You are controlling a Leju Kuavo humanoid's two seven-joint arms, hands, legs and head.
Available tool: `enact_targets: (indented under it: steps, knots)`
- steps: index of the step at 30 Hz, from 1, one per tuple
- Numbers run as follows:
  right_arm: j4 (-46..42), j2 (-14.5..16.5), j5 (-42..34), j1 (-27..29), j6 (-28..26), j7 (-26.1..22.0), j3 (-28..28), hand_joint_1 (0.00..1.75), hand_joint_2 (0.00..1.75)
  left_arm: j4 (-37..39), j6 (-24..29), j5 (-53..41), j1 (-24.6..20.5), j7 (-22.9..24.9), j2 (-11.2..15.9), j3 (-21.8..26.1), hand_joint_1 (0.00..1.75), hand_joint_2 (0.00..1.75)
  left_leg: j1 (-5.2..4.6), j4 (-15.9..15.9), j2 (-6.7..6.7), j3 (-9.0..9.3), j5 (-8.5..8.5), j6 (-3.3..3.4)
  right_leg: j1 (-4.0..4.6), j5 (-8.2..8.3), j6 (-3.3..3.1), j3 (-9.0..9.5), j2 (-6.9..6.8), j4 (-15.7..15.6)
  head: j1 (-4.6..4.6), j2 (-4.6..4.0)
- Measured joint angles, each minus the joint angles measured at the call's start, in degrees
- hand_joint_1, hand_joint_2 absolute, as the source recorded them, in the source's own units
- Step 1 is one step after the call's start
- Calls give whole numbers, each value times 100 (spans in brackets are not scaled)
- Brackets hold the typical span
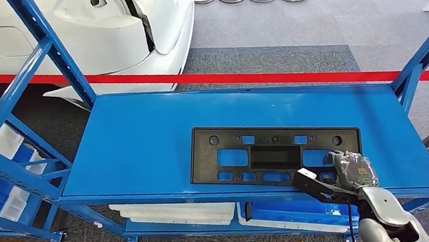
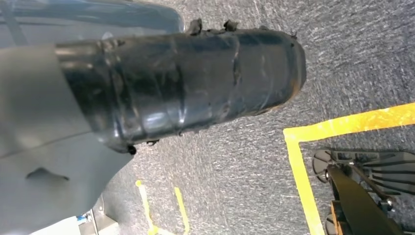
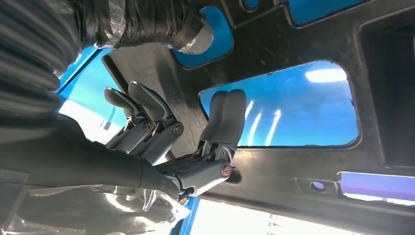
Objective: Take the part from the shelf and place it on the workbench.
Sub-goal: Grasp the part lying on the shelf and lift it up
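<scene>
- The part, a flat black plastic panel with a bunch of cutouts, lies on the top level of the blue shelf, toward its front right.
- Right hand is at the panel's front right corner. In the right wrist view its fingers lie against the black panel by a cutout (looks like a grip on that edge).
- Left hand hangs over grey carpet with yellow floor tape, wrapped in black; can't tell how its fingers sit.
</scene>
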Motion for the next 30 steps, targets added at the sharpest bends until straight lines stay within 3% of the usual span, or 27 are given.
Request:
enact_targets:
  steps: [1,2,4,6,7,8,9,11,13,16,18,19,21,23,24,25,27,29,30]
  knots:
    - [-2,1,0,-3,-5,-1,-3,12,175,0,1,0,2,-4,0,0,0,0,6,-14,1,10,-1,-34,-6,14,-32,11,-2,-25,-2,0]
    - [-3,7,1,-8,-9,-2,-7,2,175,0,1,0,3,-8,0,0,0,0,9,14,5,8,-34,-64,-14,31,-65,32,-8,-60,-4,0]
    - [-6,20,1,-21,-16,-3,-16,0,175,0,-1,2,3,-10,13,0,0,0,7,402,13,-150,-285,-101,-36,66,-127,82,-26,-133,-14,0]
    - [-6,36,1,-32,-21,-3,-21,0,175,0,-5,4,12,-7,55,0,0,0,4,1183,17,-518,-666,-119,-33,64,-156,99,-37,-146,-16,0]
    - [-5,44,1,-41,-22,-3,-22,0,175,1,-8,5,21,-5,85,0,0,0,5,1512,18,-682,-776,-126,-30,59,-162,102,-36,-145,-16,0]
    - [-4,54,1,-51,-22,-2,-23,0,175,1,-9,6,30,-5,110,0,0,0,6,1658,20,-763,-777,-133,-29,53,-165,108,-34,-141,-16,0]
    - [-2,61,1,-62,-22,-2,-25,0,175,2,-9,7,35,-5,131,0,0,0,8,1571,24,-731,-662,-138,-29,44,-162,116,-30,-135,-16,0]
    - [5,71,3,-82,-22,-1,-32,0,175,1,-9,7,32,-5,150,0,0,0,17,857,36,-394,-245,-136,-31,11,-133,136,-21,-103,-16,0]
    - [15,73,5,-98,-23,1,-46,0,175,0,-8,7,17,-4,153,0,0,0,21,206,39,-86,-12,-101,-7,-40,-75,122,-8,-29,-11,0]
    - [37,71,15,-112,-24,1,-76,0,175,0,-9,7,11,-4,153,0,0,0,10,60,34,-35,-5,2,4,-60,11,102,2,-6,3,0]
    - [49,63,23,-114,-19,-6,-90,0,175,0,-10,7,4,-9,141,0,0,0,26,40,40,-30,17,69,-6,-157,73,36,2,120,10,0]
    - [56,57,27,-114,-14,-9,-95,0,175,0,-10,7,-5,-10,127,0,0,0,38,29,43,-28,28,98,-11,-293,104,-78,3,357,14,0]
    - [72,53,32,-110,-5,-13,-98,0,175,0,-8,7,-15,-10,83,0,0,0,37,26,46,-38,30,129,-27,-661,155,-477,2,1169,21,0]
    - [87,52,33,-104,-3,-13,-98,0,175,0,-8,7,-13,-11,50,0,0,0,33,27,46,-39,25,134,-40,-824,172,-799,2,1787,19,0]
    - [92,52,33,-105,-3,-13,-98,0,175,0,-8,7,-13,-11,41,0,0,0,32,27,44,-32,22,133,-43,-746,166,-813,2,1776,20,0]
    - [95,52,33,-107,-2,-14,-99,0,175,0,-8,7,-15,-11,37,0,0,0,32,27,39,-20,18,129,-44,-573,148,-710,2,1529,20,0]
    - [97,52,32,-123,-1,-17,-105,0,175,0,-8,7,-20,-11,35,0,0,0,22,29,27,4,1,105,-34,-180,84,-304,1,657,21,0]
    - [93,58,30,-146,-4,-20,-109,0,175,0,-8,7,-25,-11,35,0,0,0,7,24,21,11,-16,50,-13,-26,28,-35,1,85,13,0]
    - [90,63,30,-155,-9,-22,-109,0,175,0,-8,7,-27,-11,35,0,0,0,3,14,20,15,-20,16,-1,-40,8,-5,1,11,10,0]
